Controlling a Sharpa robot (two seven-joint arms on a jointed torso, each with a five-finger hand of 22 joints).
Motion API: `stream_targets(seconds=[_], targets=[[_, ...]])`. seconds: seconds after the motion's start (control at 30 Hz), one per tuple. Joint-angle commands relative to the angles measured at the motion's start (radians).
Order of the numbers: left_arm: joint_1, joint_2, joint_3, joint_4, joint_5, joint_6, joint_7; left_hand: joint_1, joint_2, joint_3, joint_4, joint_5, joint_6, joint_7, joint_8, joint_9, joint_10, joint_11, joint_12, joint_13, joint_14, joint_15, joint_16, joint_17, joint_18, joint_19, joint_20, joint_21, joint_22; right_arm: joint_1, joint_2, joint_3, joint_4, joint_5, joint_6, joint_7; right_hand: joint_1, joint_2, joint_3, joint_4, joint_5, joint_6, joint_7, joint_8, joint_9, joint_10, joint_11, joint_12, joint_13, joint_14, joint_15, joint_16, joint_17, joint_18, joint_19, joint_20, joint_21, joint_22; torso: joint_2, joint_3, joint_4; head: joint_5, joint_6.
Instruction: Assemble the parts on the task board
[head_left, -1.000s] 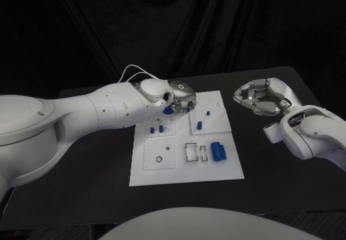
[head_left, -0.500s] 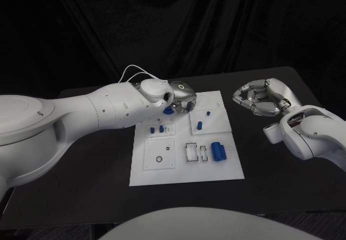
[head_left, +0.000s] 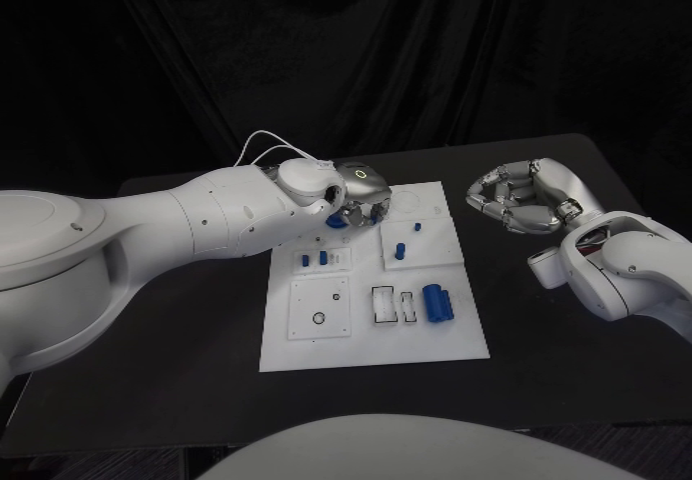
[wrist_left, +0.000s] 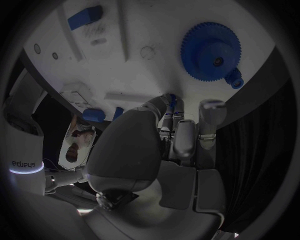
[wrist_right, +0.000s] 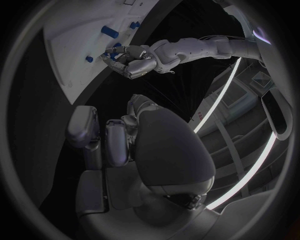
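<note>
Fingers, left hand (head_left: 364, 203): curled down over the middle of the far part of the white rectangular task board (head_left: 372, 340); in the left wrist view the fingertips (wrist_left: 170, 102) close on a small blue part (wrist_left: 170, 98) at the board's surface, though how firmly it is held I cannot tell.
Fingers, right hand (head_left: 522, 196): curled in toward the palm with nothing between them, raised above the black counter (head_left: 188, 370) to the right of the board and well apart from it.
Task board: lies flat in the middle of the counter, its long side running away from the robot.
Blue toothed gear (wrist_left: 210, 51): lies flat on the board near the left hand's fingertips, seen in the left wrist view, with a small blue knob just beside its rim.
Large blue cylinder (head_left: 437, 302): lies on its side in the near right section of the board, beside a small white block and a black-outlined rectangular slot (head_left: 382, 305).
Small blue pegs (head_left: 313, 259): sit in the left middle section of the board; two more blue pieces (head_left: 400, 248) sit in the section to their right.
Black ring (head_left: 317, 320): lies on the near left square plate of the board.
</note>
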Motion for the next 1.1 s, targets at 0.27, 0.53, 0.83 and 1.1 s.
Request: stream_targets(seconds=[0.27, 0.53, 0.83, 1.1], targets=[[0.011, -0.130, 0.004, 0.175, -0.006, -0.089, -0.003, -0.012, -0.008, 0.019, -0.009, -0.023, 0.018, 0.002, 0.000, 0.015, 0.031, 0.001, -0.028, 0.005, 0.015, 0.000, -0.015, -0.001, -0.020, 0.009, 0.001, 0.050, 0.051, -0.004, -0.005, 0.001, -0.006, -0.011, 0.021, -0.023, 0.006, 0.004, 0.005, 0.005, -0.011, -0.009, 0.000, 0.009, -0.001, -0.020, -0.003, -0.021, -0.032, 0.002, 0.000, -0.013, -0.010, 0.000, -0.009, -0.001, -0.020, 0.127, 0.000, -0.0010, 0.0005, 0.012, 0.000], [0.066, -0.310, 0.006, 0.406, -0.006, -0.059, -0.030, -0.017, -0.009, 0.027, -0.009, -0.031, 0.026, 0.001, 0.000, 0.020, 0.046, -0.001, -0.032, 0.008, 0.014, 0.000, -0.022, -0.010, -0.019, 0.002, 0.002, 0.049, 0.056, -0.016, -0.019, 0.001, -0.016, -0.011, 0.038, -0.028, 0.007, 0.004, 0.006, 0.005, -0.019, -0.011, 0.000, 0.012, -0.001, -0.028, -0.002, -0.029, -0.043, -0.002, 0.000, -0.019, -0.016, 0.001, -0.012, 0.000, -0.028, 0.125, -0.007, -0.0013, 0.0075, 0.040, 0.000], [0.077, -0.414, -0.002, 0.497, -0.002, -0.078, -0.051, -0.022, -0.012, 0.027, -0.007, -0.039, 0.029, 0.000, 0.000, 0.023, 0.054, -0.002, -0.034, 0.011, 0.014, -0.001, -0.026, -0.016, -0.020, 0.001, 0.002, 0.057, 0.065, -0.048, -0.030, 0.001, -0.030, -0.012, 0.069, -0.026, 0.011, 0.006, 0.009, 0.006, -0.034, -0.015, 0.002, 0.019, -0.002, -0.053, -0.001, -0.052, -0.076, -0.011, 0.002, -0.037, -0.035, 0.005, -0.022, 0.001, -0.055, 0.118, -0.020, -0.0032, 0.0370, 0.074, 0.000], [0.063, -0.412, -0.003, 0.469, 0.060, -0.122, -0.027, -0.012, -0.015, 0.037, -0.013, -0.030, 0.031, 0.009, -0.002, 0.026, 0.065, 0.006, -0.037, 0.016, 0.017, 0.000, -0.028, -0.013, -0.022, 0.002, 0.003, 0.069, 0.080, -0.067, -0.045, 0.001, -0.027, -0.013, 0.096, -0.023, 0.015, 0.008, 0.013, 0.006, -0.038, -0.021, 0.004, 0.024, -0.003, -0.080, 0.002, -0.077, -0.111, -0.024, 0.005, -0.059, -0.057, 0.011, -0.037, 0.004, -0.090, 0.109, -0.028, -0.0119, 0.0785, 0.060, 0.000]])
